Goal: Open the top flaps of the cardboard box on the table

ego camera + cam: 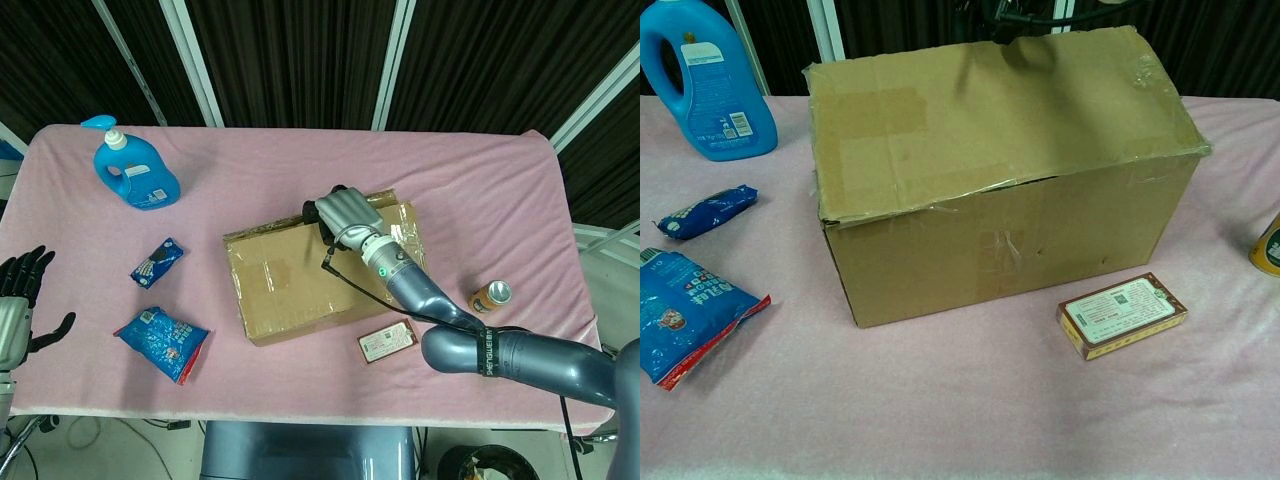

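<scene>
Cardboard box point(315, 275) sits mid-surface, flaps still down. The right robot hand point(342, 212) curls over its far top edge, grip unclear; next, lift that flap. The left robot hand point(22, 285) idles open.

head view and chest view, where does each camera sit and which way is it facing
Head view: sits high, looking steeply down on the pink table; shows the cardboard box from above, the right hand resting on the box's far top edge with its arm, and the left hand apart at the table's left edge.
Chest view: sits low at the near edge, facing forward at the box's front; only a dark part of the hand shows behind the box top.
Shared: box, blue bottle, blue snack bags, small red carton, can.
</scene>
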You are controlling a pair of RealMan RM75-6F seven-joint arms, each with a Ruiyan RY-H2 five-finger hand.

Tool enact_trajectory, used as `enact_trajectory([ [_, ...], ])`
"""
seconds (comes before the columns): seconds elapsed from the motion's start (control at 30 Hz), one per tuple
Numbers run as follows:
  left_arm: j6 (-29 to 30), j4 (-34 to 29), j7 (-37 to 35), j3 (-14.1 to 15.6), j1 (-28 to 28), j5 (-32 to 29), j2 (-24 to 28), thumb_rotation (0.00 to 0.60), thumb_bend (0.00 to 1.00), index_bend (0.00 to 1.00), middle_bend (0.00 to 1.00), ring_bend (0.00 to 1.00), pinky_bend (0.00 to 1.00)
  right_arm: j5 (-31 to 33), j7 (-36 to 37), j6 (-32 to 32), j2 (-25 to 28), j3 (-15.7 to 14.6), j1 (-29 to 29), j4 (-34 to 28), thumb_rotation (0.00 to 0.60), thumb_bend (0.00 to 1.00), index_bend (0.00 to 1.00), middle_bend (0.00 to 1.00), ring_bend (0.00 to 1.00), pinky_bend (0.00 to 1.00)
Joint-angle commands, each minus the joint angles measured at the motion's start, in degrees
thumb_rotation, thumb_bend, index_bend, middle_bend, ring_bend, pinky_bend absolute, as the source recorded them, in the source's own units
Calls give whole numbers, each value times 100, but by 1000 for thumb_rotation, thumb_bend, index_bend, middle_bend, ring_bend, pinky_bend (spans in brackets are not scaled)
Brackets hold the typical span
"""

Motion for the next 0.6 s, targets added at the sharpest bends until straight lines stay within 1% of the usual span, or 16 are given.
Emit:
enact_trajectory([
  [0.03, -5, 0, -4, 1, 0, 5, 0, 600, 265, 0, 11, 0, 0, 90, -78, 42, 129, -25, 29, -129, 600, 1000, 443, 577, 488, 247],
  [0.4, -24, -5, -19, -3, 1, 22, 8, 600, 265, 0, 11, 0, 0, 399, -323, 148, 645, -30, 177, -647, 600, 1000, 443, 580, 491, 248],
  [0.6, -30, 3, -14, -1, 3, 31, 2, 600, 265, 0, 11, 0, 0, 582, -492, 174, 1049, -53, 256, -985, 600, 1000, 443, 580, 491, 248],
])
